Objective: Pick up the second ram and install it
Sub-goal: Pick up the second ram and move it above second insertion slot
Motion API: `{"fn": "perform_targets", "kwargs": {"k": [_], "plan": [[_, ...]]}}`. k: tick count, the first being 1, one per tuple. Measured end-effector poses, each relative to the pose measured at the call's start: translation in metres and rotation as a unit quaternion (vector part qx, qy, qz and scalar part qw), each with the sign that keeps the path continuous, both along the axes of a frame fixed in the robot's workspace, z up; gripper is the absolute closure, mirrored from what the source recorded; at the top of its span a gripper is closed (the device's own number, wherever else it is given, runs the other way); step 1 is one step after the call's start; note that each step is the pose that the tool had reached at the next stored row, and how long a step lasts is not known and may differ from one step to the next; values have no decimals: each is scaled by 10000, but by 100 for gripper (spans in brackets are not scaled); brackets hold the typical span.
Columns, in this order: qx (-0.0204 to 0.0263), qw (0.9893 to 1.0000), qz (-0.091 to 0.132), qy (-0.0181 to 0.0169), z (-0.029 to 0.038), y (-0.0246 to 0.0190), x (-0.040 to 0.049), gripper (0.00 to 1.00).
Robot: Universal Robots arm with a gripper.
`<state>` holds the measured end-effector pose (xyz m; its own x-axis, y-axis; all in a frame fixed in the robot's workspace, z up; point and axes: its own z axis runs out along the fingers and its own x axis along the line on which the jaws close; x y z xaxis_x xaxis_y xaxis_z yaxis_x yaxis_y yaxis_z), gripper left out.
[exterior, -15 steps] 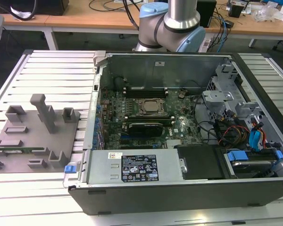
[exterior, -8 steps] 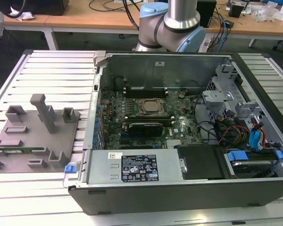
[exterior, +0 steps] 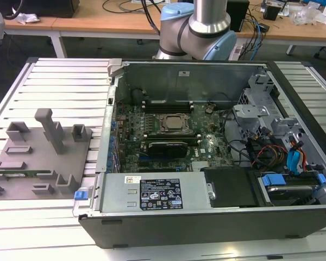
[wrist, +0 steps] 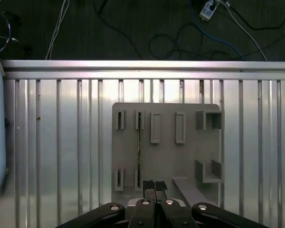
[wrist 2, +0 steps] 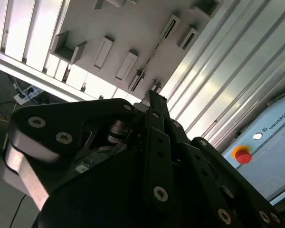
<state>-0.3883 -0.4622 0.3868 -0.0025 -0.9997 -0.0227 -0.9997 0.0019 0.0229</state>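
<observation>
The second ram [exterior: 22, 173] is a thin green strip standing on edge in the slotted holders of the grey tray [exterior: 38, 157], on the exterior view's left. In the first wrist view the ram [wrist: 139, 152] shows edge-on as a thin dark line across the tray [wrist: 166, 156]. My gripper [wrist: 155, 184] hangs well above the tray's edge, just beside the end of the ram's line, with its fingers shut together and nothing between them. In the second wrist view the gripper [wrist 2: 154, 90] points at the ram [wrist 2: 152, 54] and the tray [wrist 2: 118, 28].
An open computer case [exterior: 206, 206] lies at the exterior view's middle and right, with the motherboard [exterior: 168, 130], black memory slots [exterior: 168, 103] and cables inside. Ribbed aluminium table [wrist: 52, 142] surrounds the tray. A box with a red button [wrist 2: 241, 155] stands nearby.
</observation>
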Motion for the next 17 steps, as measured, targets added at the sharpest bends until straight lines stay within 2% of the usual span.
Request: {"fn": "perform_targets", "kwargs": {"k": [3,4,5,9,11,13,17], "plan": [[0,10000,2,0,0,0,0,89],[0,10000,5,0,0,0,0,76],[0,10000,6,0,0,0,0,70],[-1,10000,8,1,-16,1,1,70],[0,10000,8,1,-53,1,0,70],[0,10000,8,2,-123,2,0,70],[0,10000,8,1,-170,1,0,70]]}}
